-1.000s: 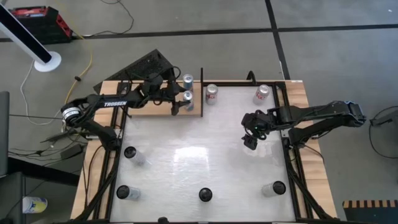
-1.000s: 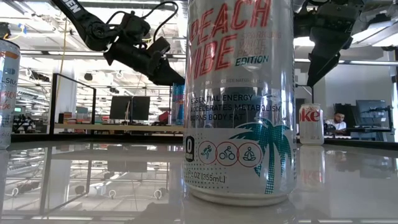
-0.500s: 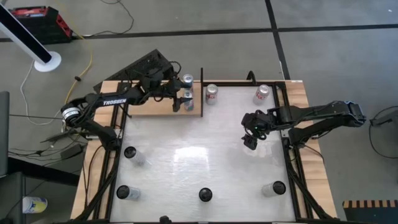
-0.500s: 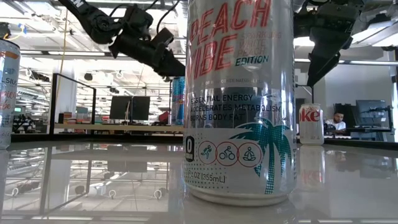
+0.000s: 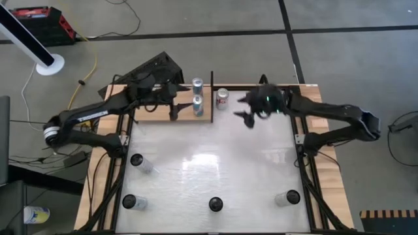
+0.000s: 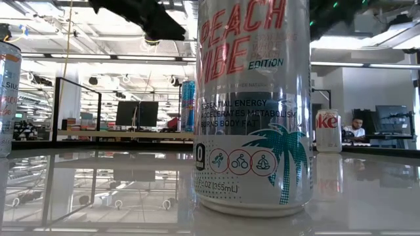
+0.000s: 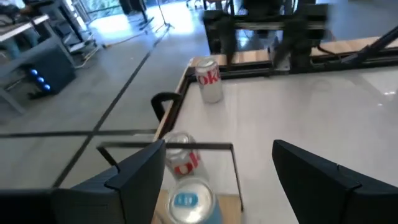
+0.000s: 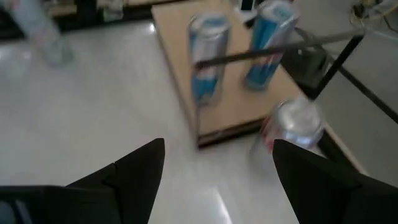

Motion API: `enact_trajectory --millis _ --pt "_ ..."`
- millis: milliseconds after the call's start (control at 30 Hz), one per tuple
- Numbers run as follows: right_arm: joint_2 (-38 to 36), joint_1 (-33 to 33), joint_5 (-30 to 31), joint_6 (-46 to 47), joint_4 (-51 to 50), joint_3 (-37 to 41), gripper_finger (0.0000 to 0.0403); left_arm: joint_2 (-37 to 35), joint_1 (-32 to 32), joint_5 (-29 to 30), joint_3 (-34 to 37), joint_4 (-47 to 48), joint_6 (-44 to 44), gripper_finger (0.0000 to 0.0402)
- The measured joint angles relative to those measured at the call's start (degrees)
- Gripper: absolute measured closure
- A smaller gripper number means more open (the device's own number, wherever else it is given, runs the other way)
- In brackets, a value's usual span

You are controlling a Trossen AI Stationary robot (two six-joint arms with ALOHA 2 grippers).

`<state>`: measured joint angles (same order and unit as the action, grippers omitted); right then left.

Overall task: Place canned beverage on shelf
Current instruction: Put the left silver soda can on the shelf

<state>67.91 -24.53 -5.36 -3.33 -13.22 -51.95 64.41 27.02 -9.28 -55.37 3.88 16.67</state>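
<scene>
The light-wood shelf (image 5: 157, 113) stands at the table's far left. Two blue cans stand upright on it, one at the back (image 5: 197, 83) and one nearer (image 5: 197, 104). A red-and-white can (image 5: 223, 98) stands on the table just right of the shelf. My left gripper (image 5: 176, 107) is open above the shelf, left of the nearer blue can (image 7: 186, 202) and clear of it. My right gripper (image 5: 248, 115) is open in the air right of the red-and-white can (image 8: 292, 127). Another red-and-white can (image 7: 209, 78) stands farther right; my right arm hides it in the high view.
Several cans stand near the table's front: at the left (image 5: 136, 160), front left (image 5: 129, 202), front middle (image 5: 215, 204) and front right (image 5: 287, 198). The front middle one fills the low view (image 6: 252, 105). The shelf's thin black uprights (image 5: 211, 94) stand at its right end.
My left gripper has drawn back from the nearer blue can toward the table's left edge and gone up; the can stays upright on the shelf. My right gripper has swung fast from the table's right middle toward the far edge and left, toward the red-and-white can beside the shelf.
</scene>
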Motion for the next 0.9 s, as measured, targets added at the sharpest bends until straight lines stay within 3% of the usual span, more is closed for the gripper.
enact_trajectory --millis 100,300,533,900 --pt "5.01 -6.79 -5.55 -0.69 9.48 -0.23 0.0078 -1.19 -1.67 0.55 0.08 3.61 -0.30 0.0121" --pt "14.54 -13.11 -7.58 -0.67 21.39 -0.07 0.0077 -0.97 -3.47 0.88 0.11 7.25 0.24 0.0121" --pt "22.16 -15.12 -11.57 0.26 28.93 -0.40 0.0050 -0.91 -3.46 1.06 0.15 8.42 1.45 0.0121" --pt "29.15 -14.87 -11.40 -2.91 29.23 -3.66 0.0015 -0.91 -3.34 2.58 0.15 8.78 2.40 0.0121"
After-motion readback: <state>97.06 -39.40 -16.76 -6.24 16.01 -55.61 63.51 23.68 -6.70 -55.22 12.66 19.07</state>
